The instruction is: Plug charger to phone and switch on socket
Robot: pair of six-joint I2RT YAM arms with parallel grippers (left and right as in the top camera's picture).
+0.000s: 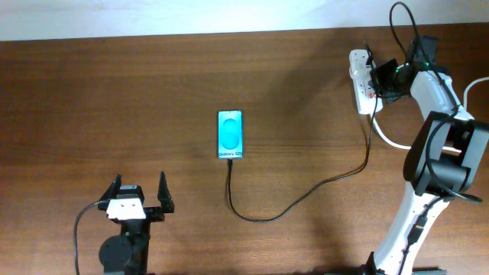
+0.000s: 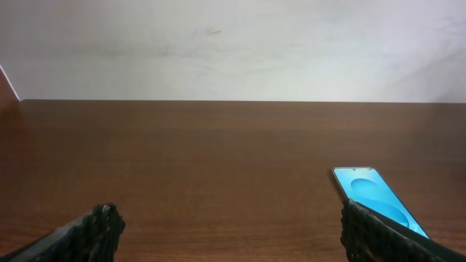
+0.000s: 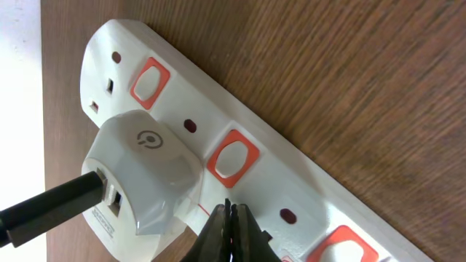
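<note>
- On the table: one phone, lit, at centre; one charger running from the phone's near edge to a white adapter in one socket, far right.
- Three red switches show on it.
- Right gripper: jaws together, empty, tips over the socket beside the middle switch; arm stretched forward.
- Left gripper: jaws wide, empty, raised at the front, facing the phone.

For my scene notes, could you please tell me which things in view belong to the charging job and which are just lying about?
Job: phone; charger cable; socket; white adapter plugged into it; right end effector, shut, by a red switch.
Lying about: nothing loose; left end effector, open, holding nothing; table.
</note>
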